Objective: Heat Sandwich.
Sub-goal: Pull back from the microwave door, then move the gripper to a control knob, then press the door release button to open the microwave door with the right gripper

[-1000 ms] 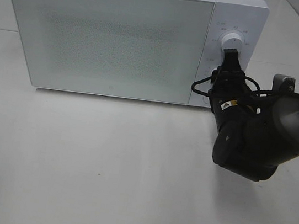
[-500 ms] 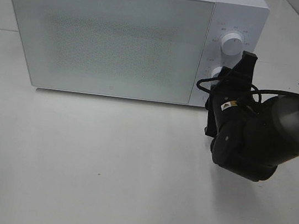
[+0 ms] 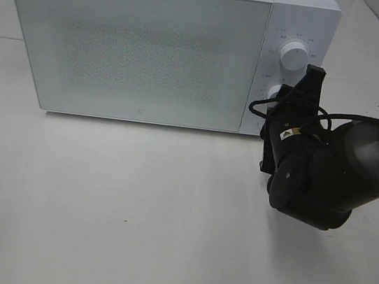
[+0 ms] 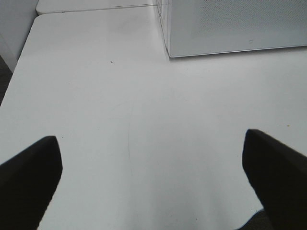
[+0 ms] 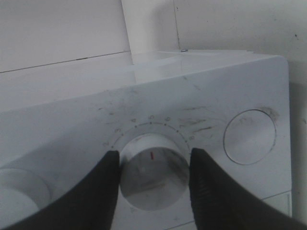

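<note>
Right claw (image 5: 152,160) clamps the lower dial (image 5: 152,178) of the microwave (image 3: 318,22), right of its shut door (image 3: 133,42); sandwich unseen, presumably inside, frame-left of that claw; left claw (image 4: 151,160) gapes above the worktop (image 4: 120,96).

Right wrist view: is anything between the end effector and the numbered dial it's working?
Nothing visible. The right end effector is closed on the dial, one finger on each side, with no object between them. The sandwich is not in view, and the microwave door is shut.
</note>
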Controlling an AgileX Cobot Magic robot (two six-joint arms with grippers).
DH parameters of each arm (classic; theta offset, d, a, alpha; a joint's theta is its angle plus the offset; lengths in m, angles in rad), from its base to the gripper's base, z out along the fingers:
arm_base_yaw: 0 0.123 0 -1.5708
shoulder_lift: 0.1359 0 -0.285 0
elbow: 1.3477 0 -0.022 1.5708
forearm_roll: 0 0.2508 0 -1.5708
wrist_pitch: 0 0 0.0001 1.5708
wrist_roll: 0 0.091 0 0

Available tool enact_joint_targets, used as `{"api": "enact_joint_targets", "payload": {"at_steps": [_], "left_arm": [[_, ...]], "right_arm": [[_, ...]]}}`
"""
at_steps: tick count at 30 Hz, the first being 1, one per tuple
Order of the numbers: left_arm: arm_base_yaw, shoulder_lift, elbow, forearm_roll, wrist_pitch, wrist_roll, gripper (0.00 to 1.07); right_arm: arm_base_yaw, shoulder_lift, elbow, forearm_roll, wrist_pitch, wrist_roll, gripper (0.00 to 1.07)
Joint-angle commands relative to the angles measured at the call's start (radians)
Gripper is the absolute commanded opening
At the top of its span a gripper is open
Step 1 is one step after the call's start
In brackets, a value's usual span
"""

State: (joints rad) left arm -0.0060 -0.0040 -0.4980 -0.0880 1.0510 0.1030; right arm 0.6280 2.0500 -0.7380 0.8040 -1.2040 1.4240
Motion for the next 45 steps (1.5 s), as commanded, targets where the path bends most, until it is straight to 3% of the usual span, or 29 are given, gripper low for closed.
{"api": "enact_joint_targets", "payload": {"at_steps": [1, 5, 6, 7, 8, 11, 12, 16, 24, 34, 41, 45], "left_arm": [[0.004, -0.028, 0.004, -0.006, -0.013, 0.0, 0.98], [0.004, -0.028, 0.004, -0.006, -0.013, 0.0, 0.98], [0.004, -0.028, 0.004, -0.006, -0.013, 0.0, 0.98], [0.004, -0.028, 0.004, -0.006, -0.013, 0.0, 0.98], [0.004, -0.028, 0.004, -0.006, -0.013, 0.0, 0.98], [0.004, -0.028, 0.004, -0.006, -0.013, 0.0, 0.98], [0.004, -0.028, 0.004, -0.006, -0.013, 0.0, 0.98], [0.004, -0.028, 0.004, -0.006, -0.013, 0.0, 0.98], [0.004, -0.028, 0.004, -0.006, -0.013, 0.0, 0.98], [0.004, -0.028, 0.004, -0.006, -0.013, 0.0, 0.98], [0.004, -0.028, 0.004, -0.006, -0.013, 0.0, 0.98], [0.004, -0.028, 0.004, -0.006, -0.013, 0.0, 0.98]], "right_arm": [[0.003, -0.006, -0.014, -0.06, -0.152, -0.008, 0.16], [0.003, -0.006, -0.014, -0.056, -0.153, -0.024, 0.28], [0.003, -0.006, -0.014, -0.055, -0.153, -0.024, 0.32], [0.003, -0.006, -0.014, -0.052, -0.153, -0.032, 0.45], [0.003, -0.006, -0.014, -0.052, -0.153, -0.032, 0.45], [0.003, -0.006, -0.014, -0.033, -0.153, -0.056, 0.63], [0.003, -0.007, -0.014, -0.029, -0.153, -0.062, 0.75], [0.003, -0.008, -0.014, -0.029, -0.152, -0.079, 0.88], [0.003, -0.009, -0.014, -0.042, -0.129, -0.102, 0.83], [0.003, -0.091, 0.055, -0.075, 0.064, -0.263, 0.8], [0.003, -0.208, 0.132, -0.092, 0.332, -0.609, 0.76], [0.003, -0.305, 0.143, -0.1, 0.536, -1.053, 0.76]]}}
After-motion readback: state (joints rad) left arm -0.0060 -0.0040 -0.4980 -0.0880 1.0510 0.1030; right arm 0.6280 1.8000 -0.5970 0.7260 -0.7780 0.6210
